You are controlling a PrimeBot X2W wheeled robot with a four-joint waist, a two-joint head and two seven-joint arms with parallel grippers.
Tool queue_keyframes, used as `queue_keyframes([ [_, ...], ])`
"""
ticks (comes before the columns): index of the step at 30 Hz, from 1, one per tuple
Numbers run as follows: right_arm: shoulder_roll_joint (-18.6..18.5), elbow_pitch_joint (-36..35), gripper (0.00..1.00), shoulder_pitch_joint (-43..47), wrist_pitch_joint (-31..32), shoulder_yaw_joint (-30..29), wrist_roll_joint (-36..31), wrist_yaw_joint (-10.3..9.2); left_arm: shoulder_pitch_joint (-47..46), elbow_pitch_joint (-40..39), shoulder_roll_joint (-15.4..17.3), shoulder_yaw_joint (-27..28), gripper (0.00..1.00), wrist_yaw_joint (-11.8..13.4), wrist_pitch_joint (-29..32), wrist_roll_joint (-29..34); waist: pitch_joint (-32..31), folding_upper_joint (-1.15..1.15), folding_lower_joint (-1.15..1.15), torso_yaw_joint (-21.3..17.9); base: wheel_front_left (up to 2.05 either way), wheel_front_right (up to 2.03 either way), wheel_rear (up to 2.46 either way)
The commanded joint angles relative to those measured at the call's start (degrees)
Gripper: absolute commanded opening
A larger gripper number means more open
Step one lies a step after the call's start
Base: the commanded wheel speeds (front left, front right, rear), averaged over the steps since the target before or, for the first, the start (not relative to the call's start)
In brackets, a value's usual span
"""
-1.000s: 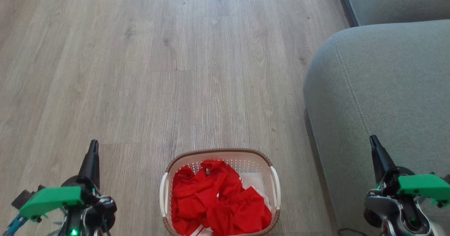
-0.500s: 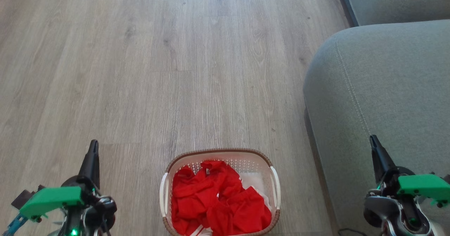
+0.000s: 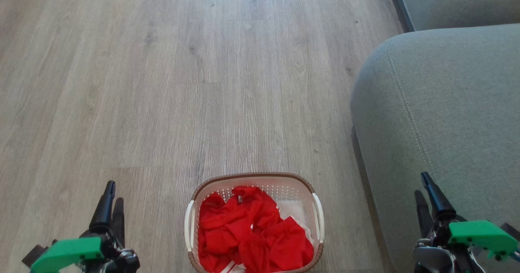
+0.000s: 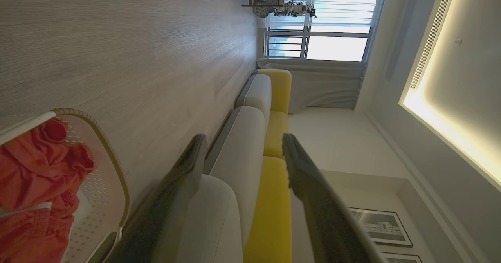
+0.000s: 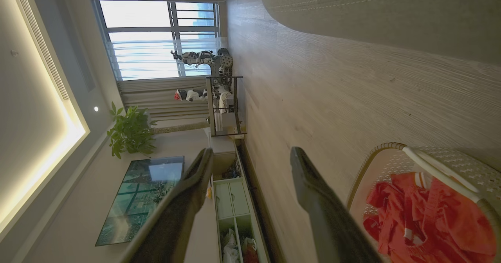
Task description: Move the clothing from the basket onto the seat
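Head view shows one basket (image 3: 252,176) of clothing (image 3: 248,232) beside one seat (image 3: 447,102)

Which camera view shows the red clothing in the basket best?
The head view: it looks down on the clothing, nearly the whole heap in the basket. The left wrist view cuts it at the edge; the right wrist view shows it sideways, partly hidden by the basket.
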Motion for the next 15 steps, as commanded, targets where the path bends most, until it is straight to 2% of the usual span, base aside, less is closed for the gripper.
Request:
queue_keyframes([
  [1, -0.4, -2.1, 1.0, -1.9, -0.8, 0.5, -0.7, 0.0, -2.1, -2.4, 0.5, -0.2, 1.0, 0.0, -0.7, 0.8, -0.1, 0.0, 0.0, 0.0, 0.0, 0.0, 0.0],
  [15, -0.4, -4.6, 1.0, -2.0, -3.2, 1.3, -7.2, 0.0, -1.6, -6.4, 0.6, -0.8, 1.0, 1.1, -3.0, 7.7, -0.3, 0.0, 0.0, 0.2, 0.0, 0.0, 0.0],
])
